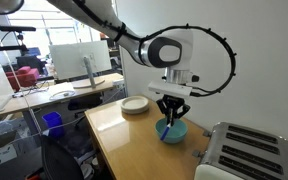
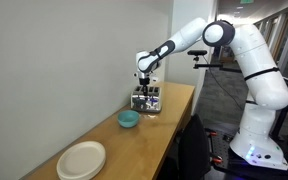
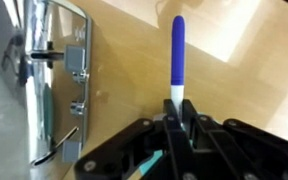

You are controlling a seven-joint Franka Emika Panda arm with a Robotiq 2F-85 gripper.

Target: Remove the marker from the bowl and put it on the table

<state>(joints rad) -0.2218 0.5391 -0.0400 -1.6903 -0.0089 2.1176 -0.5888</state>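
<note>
One relation governs our next move, marker (image 3: pixel 177 60) to table (image 1: pixel 112 125). In an exterior view the tool (image 1: pixel 171 108) hangs close above the bowl (image 1: pixel 172 131), the blue marker plain to see in its grip; in an exterior view the tool (image 2: pixel 147 88) shows over the toaster (image 2: pixel 147 101), bowl (image 2: pixel 129 119) apart on the table (image 2: pixel 174 105). In the wrist view we see the tool (image 3: pixel 176 115) clamped on the marker, its long axis running straight away from the tool, blue cap outermost, above bare table (image 3: pixel 234 60) beside the toaster (image 3: pixel 44 80).
</note>
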